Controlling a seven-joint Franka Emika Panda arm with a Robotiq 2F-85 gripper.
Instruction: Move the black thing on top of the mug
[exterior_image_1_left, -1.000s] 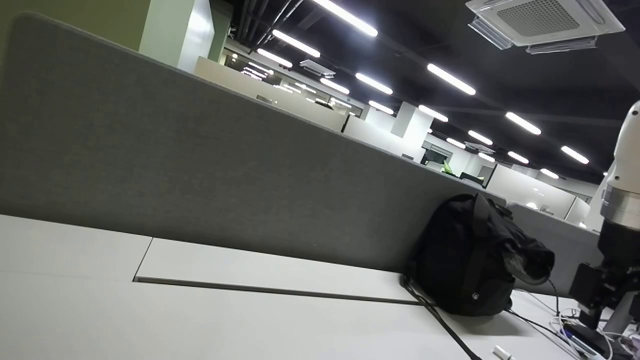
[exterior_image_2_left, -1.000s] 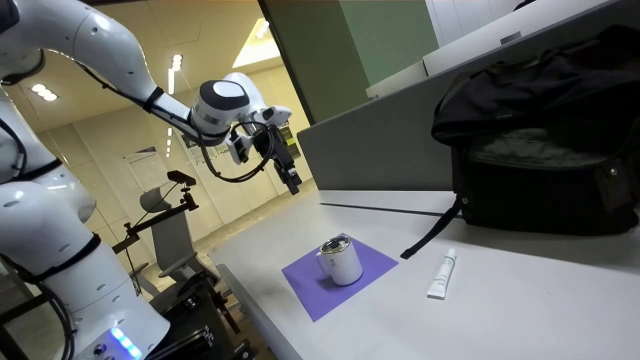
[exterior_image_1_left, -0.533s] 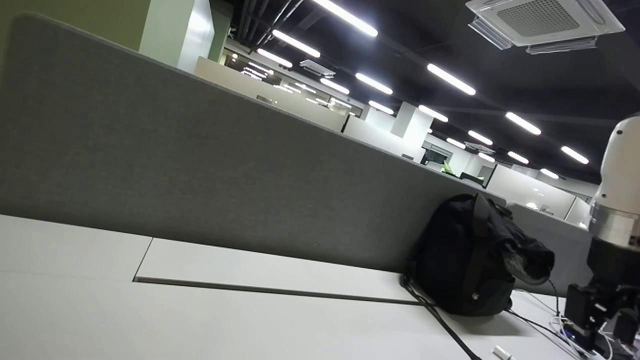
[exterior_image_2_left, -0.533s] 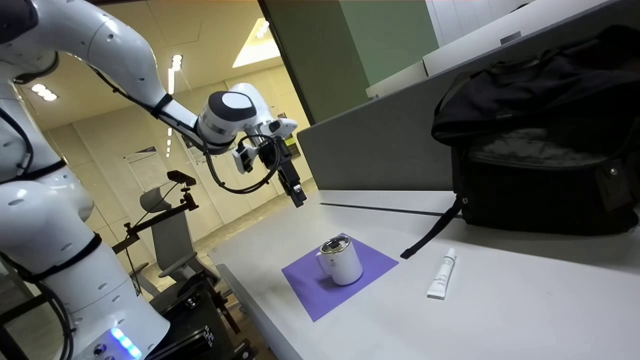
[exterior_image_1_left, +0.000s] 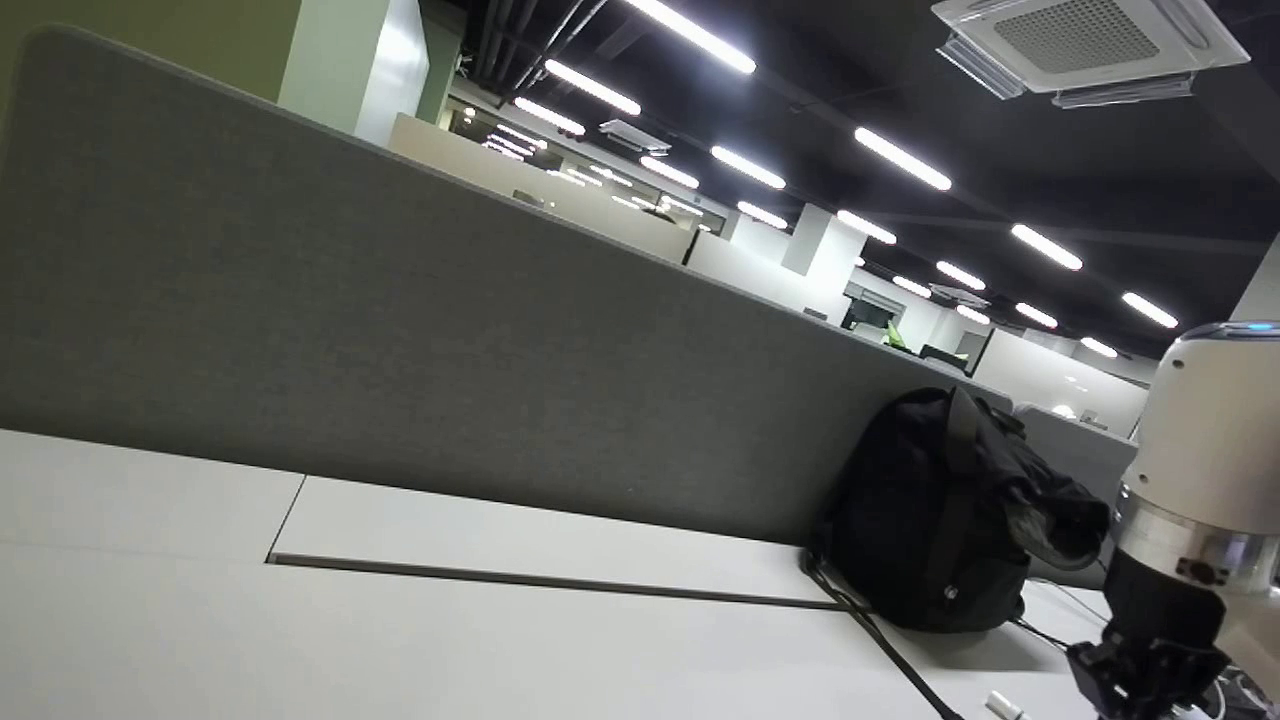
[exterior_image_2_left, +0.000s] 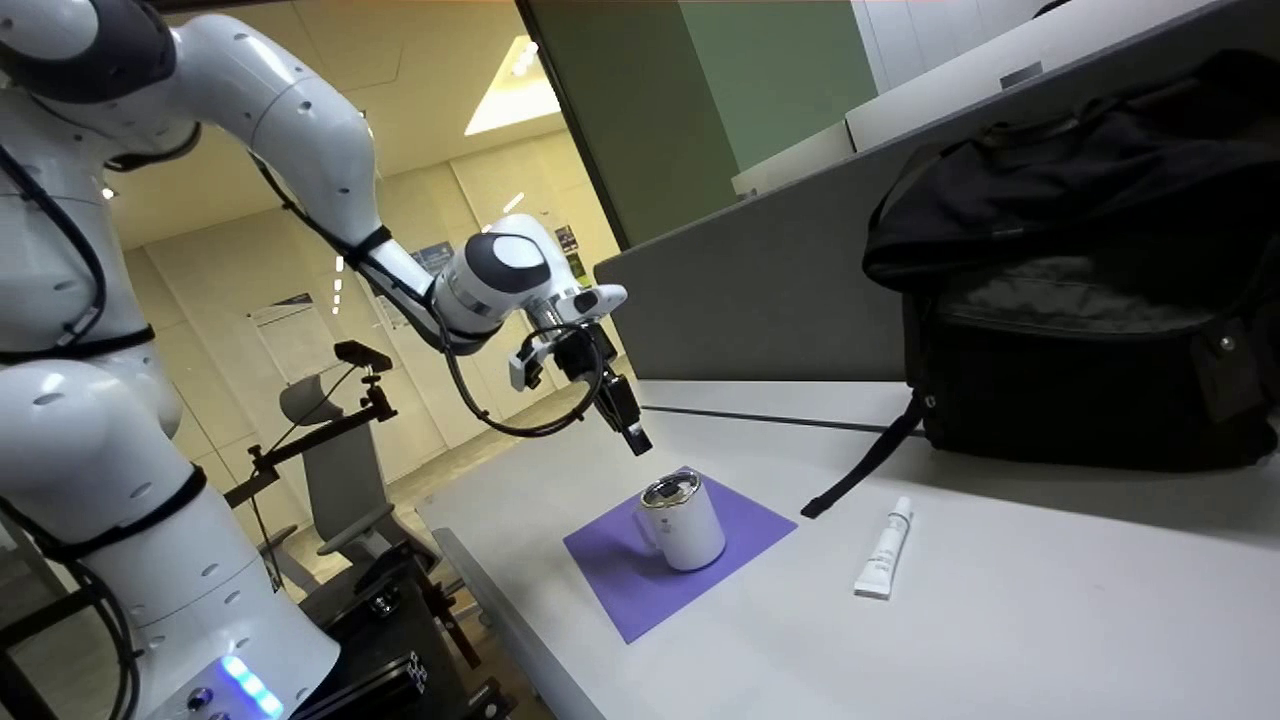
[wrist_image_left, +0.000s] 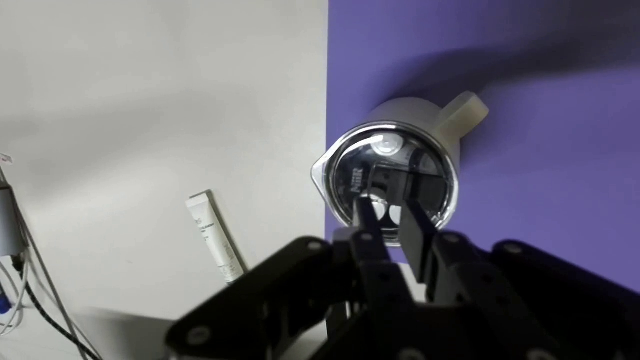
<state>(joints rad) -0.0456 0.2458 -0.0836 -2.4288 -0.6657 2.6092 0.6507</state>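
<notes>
Can clearly make out the black piece (wrist_image_left: 397, 182) on the lid (wrist_image_left: 356, 155) of the white mug (wrist_image_left: 410, 111) only in the wrist view, the black bag (exterior_image_2_left: 1080, 290) only in both exterior views. Can see the gripper (wrist_image_left: 387, 205) slightly parted, holding nothing, above the lid. Hangs lower, nearer the mug, than half a second ago.

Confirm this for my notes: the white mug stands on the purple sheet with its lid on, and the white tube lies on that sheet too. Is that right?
Not quite: the white tube lies on the table, off the purple sheet, as the wrist view shows. The white mug does stand on that sheet with its lid on.
</notes>
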